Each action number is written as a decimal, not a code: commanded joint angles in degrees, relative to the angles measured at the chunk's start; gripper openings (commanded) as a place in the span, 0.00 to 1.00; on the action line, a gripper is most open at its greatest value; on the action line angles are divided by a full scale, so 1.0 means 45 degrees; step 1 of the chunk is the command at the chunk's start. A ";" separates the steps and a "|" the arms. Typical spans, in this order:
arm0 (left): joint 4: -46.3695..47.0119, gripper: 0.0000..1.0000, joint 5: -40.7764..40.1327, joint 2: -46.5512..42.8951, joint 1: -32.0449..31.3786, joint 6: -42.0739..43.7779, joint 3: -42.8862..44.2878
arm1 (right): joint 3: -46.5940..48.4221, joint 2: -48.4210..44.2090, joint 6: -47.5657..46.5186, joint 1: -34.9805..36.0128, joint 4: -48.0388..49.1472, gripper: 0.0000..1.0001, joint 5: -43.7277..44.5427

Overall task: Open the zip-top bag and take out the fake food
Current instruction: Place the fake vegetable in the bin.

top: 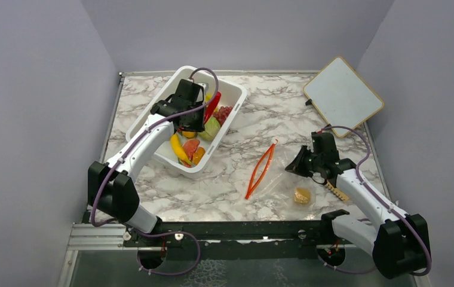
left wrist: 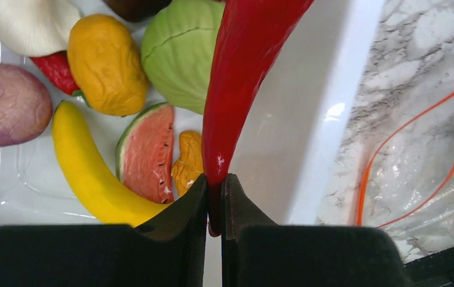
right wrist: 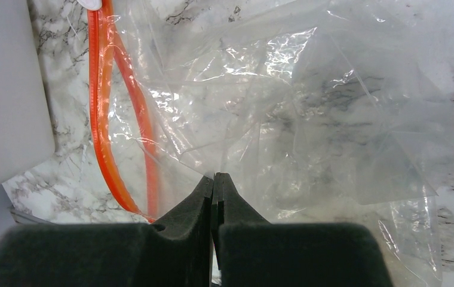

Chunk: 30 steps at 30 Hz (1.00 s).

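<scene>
As it lies, zip-top bag [top: 281,176] clear, crinkled, orange zip [right wrist: 96,89] parted

The long glossy red plastic pepper [left wrist: 236,89] runs off the top edge of the left wrist view, and its lower tip shows between the left hand's [left wrist: 215,185] fingers. From above, the small tan lump [top: 301,195] inside the clear zip-top plastic bag [top: 278,173] is too small to identify. Whether film is caught in the right hand [right wrist: 214,178] cannot be told.
</scene>
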 commanded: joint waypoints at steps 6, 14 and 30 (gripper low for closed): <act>0.0878 0.03 0.3055 0.0105 0.2587 -0.1095 -0.2207 | -0.0125 -0.0006 0.0152 0.0019 0.0104 0.01 -0.0419; 0.1323 0.12 0.2565 0.0157 0.3799 -0.1214 -0.2908 | -0.0056 0.0006 0.0033 0.0019 -0.0037 0.01 -0.0419; -0.0574 0.16 -0.1085 0.5234 0.4157 0.1653 0.4182 | 0.0117 -0.0340 -0.0102 0.0019 -0.0410 0.01 -0.0262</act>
